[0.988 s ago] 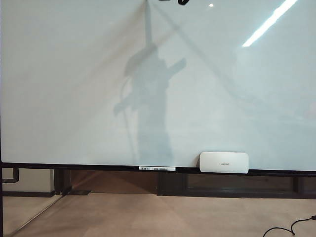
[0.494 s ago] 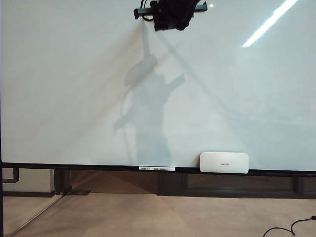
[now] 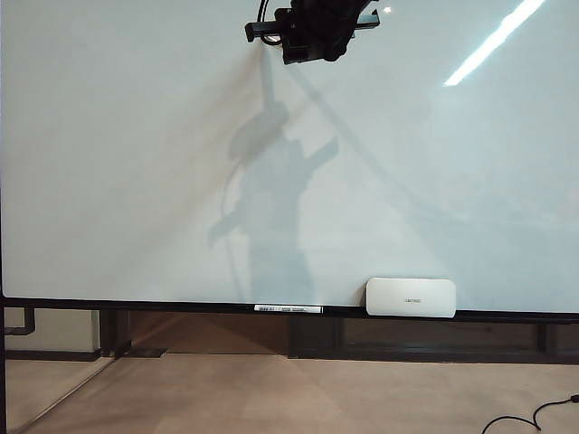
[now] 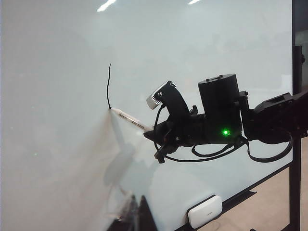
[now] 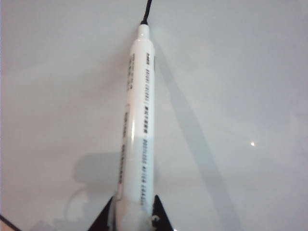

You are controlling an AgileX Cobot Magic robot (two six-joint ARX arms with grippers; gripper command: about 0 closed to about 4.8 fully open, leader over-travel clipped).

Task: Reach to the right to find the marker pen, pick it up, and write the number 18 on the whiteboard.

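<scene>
Now the right gripper (image 4: 153, 131), clamped on the marker (image 5: 137, 130), has come down into the exterior view's top centre; its tip touches the whiteboard (image 3: 118, 181), ending the 1's stroke (image 4: 109, 85). Left gripper seen only at the bottom of the left wrist view.

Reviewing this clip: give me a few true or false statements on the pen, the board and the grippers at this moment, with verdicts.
1. The right gripper holds the marker pen between its fingers. True.
2. The pen tip is off the whiteboard. False: it touches the board at the lower end of a black stroke.
3. Both digits of 18 are drawn. False: only one slightly curved vertical stroke shows.
4. A white eraser sits on the board's ledge. True.
5. The left gripper is visible in the left wrist view. True: its closed fingertips show at the bottom edge of that view.
</scene>
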